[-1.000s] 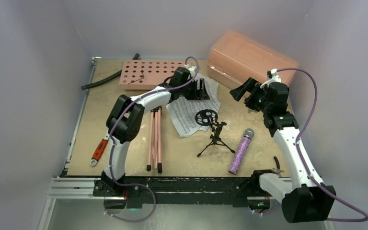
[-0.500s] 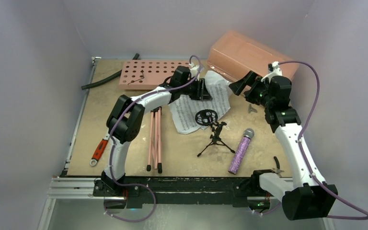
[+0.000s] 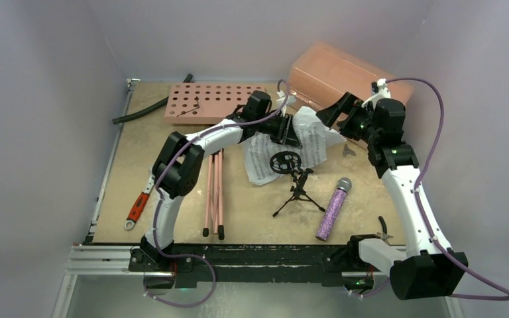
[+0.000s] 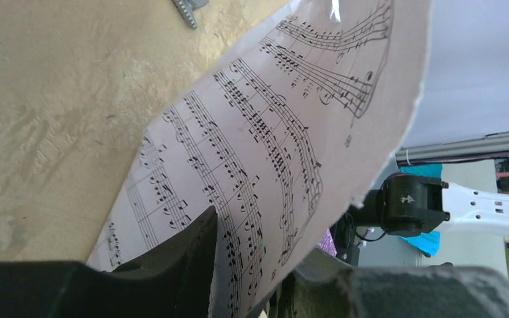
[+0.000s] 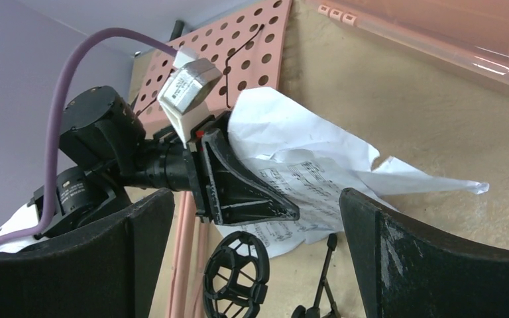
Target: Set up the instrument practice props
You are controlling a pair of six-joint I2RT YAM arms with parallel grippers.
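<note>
Where L fingers [image 4: 182, 262] pinch, pages [image 4: 258, 132] crumple.

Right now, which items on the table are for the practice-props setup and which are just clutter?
Job: pink music stand, sheet music, purple microphone, black mic tripod.
Clutter: salmon box, red-handled wrench, black hose.

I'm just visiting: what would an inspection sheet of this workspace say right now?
Surface: tan board, scuffed.
Job's things: pages partly raised; pink stand lying flat, legs folded; mic stand standing; microphone lying.
Clutter: salmon box, wrench, hose.
Grippers: left gripper pinches pages; right gripper open beside them.
Cables: purple cables loop off both arms.
Surroundings: plain pale walls.
</note>
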